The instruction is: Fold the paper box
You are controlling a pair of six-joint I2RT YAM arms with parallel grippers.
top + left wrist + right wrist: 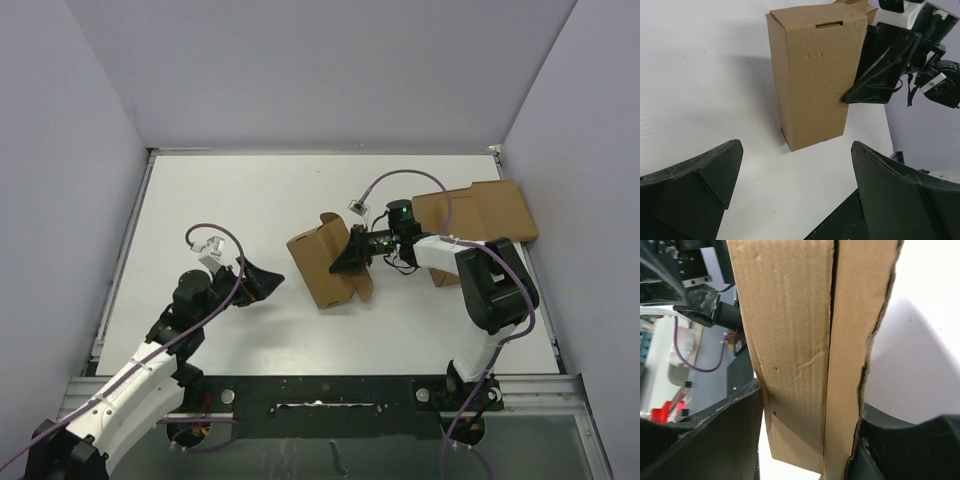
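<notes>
The paper box (322,263) is a narrow brown cardboard box in the middle of the table, with a slit near one end (829,24). My right gripper (352,254) is shut on its right side. In the right wrist view the box (795,340) fills the space between the two fingers (720,440), which press on both walls. My left gripper (262,281) is open and empty to the left of the box, apart from it. In the left wrist view the box (815,75) stands beyond my open gripper (796,156), with the right gripper's finger (880,65) against the box's right wall.
A larger flat brown cardboard slab (485,210) lies at the back right, partly under the right arm. Purple cables loop over both arms. Walls enclose the table on three sides, and a metal rail (320,395) runs along the near edge.
</notes>
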